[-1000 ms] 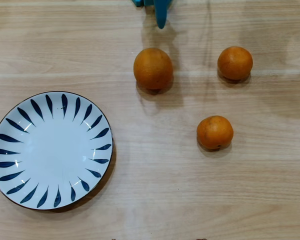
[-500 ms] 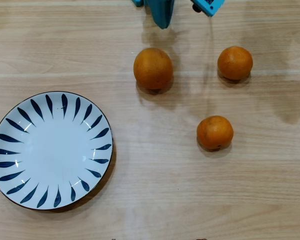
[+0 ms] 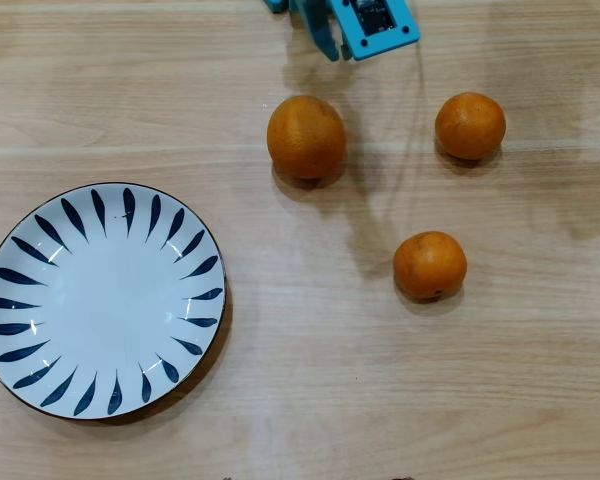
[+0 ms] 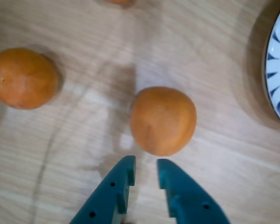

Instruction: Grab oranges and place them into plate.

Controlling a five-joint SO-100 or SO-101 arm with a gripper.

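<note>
Your claw [image 4: 145, 173] has advanced into overhead view, fingers narrow, empty, just short of largest orange [image 4: 163, 120]; plate [image 3: 100, 298] bare, approach underway.

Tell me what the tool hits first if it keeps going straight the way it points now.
Most likely the largest orange: in the wrist view it lies just beyond the tool, whose fingertips stand slightly apart. Its height above the table is unclear, so it might pass over.

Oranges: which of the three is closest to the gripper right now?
The biggest orange, the one nearest the plate. It sits just ahead of the gripper in the wrist view, while the two smaller oranges lie farther off.
</note>
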